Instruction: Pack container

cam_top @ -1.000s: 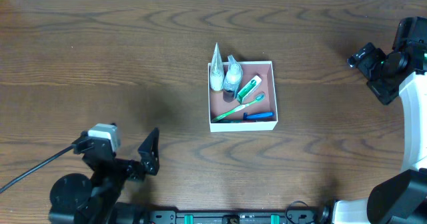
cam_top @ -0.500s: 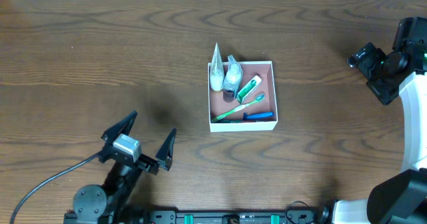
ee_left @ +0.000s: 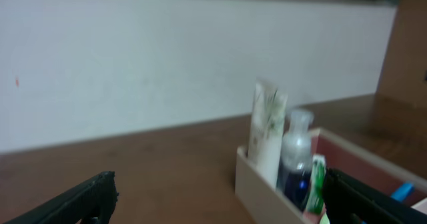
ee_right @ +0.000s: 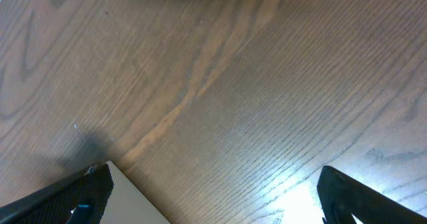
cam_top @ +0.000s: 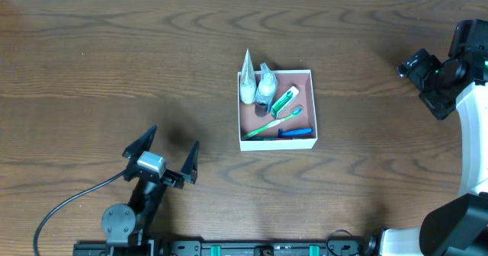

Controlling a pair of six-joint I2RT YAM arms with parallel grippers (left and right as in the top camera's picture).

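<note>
The container (cam_top: 278, 143), a shallow white-walled square box with a pinkish floor, sits at the table's middle. In it are a white tube (cam_top: 245, 79), a small bottle (cam_top: 266, 88), a green-and-white tube (cam_top: 284, 101), a green toothbrush (cam_top: 273, 123) and a blue item (cam_top: 296, 132). My left gripper (cam_top: 166, 153) is open and empty near the front left, well short of the box. Its wrist view shows the container's wall (ee_left: 263, 187), the white tube (ee_left: 267, 134) and the bottle (ee_left: 297, 151) ahead. My right gripper (cam_top: 419, 83) hangs open and empty at the far right edge.
Dark wood table (cam_top: 114, 65) all around the box. A black cable (cam_top: 69, 199) trails from the left arm toward the front left. In the right wrist view, a flat white shape (ee_right: 137, 201) shows by the left finger; what it is I cannot tell.
The left arm has swung round and shifted right, so its open jaws now face the container. The right arm has not moved.
</note>
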